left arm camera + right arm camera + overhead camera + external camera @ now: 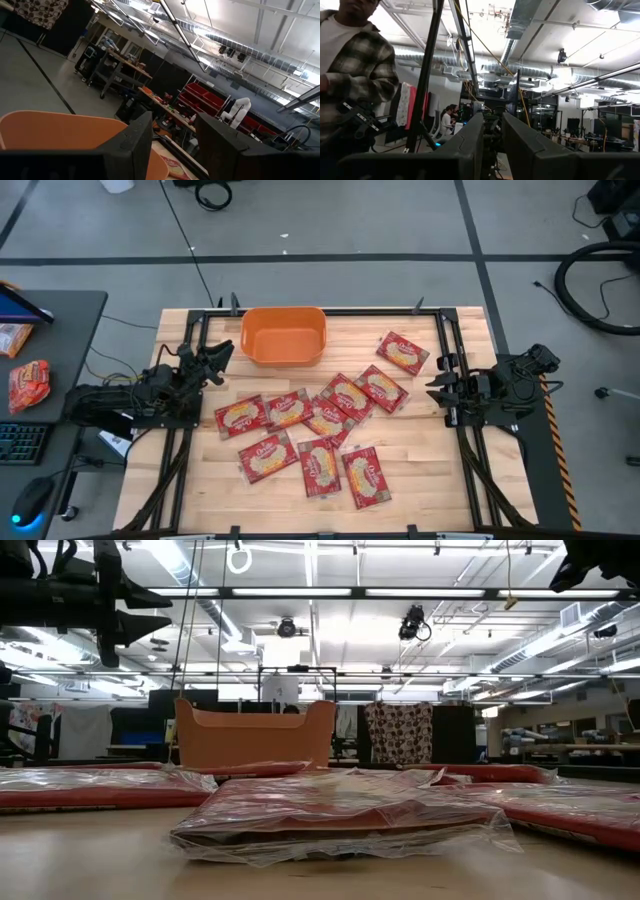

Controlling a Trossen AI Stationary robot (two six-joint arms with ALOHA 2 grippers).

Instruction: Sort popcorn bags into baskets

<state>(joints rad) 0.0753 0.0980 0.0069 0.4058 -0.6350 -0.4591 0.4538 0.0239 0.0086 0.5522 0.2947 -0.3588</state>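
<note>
Several flat red popcorn bags [330, 420] with cream oval labels lie on the wooden table, most of them overlapping in a cluster at its middle. One bag [402, 352] lies apart toward the far right. In the low view the nearest bag [340, 812] lies flat in the foreground. The orange basket [283, 335] stands at the table's far edge, with nothing showing in it; it also shows in the low view [255, 735] and the left wrist view [55, 127]. My left gripper [222, 360] [172, 145] hovers open near the basket's left side. My right gripper [436, 388] [492, 137] waits open at the right edge.
A dark metal frame [440, 330] runs along the table's sides. A side table [40, 370] on the left holds snack packets, a keyboard and a mouse. A person in a plaid shirt [355, 75] shows in the right wrist view. Bare wood lies along the near edge.
</note>
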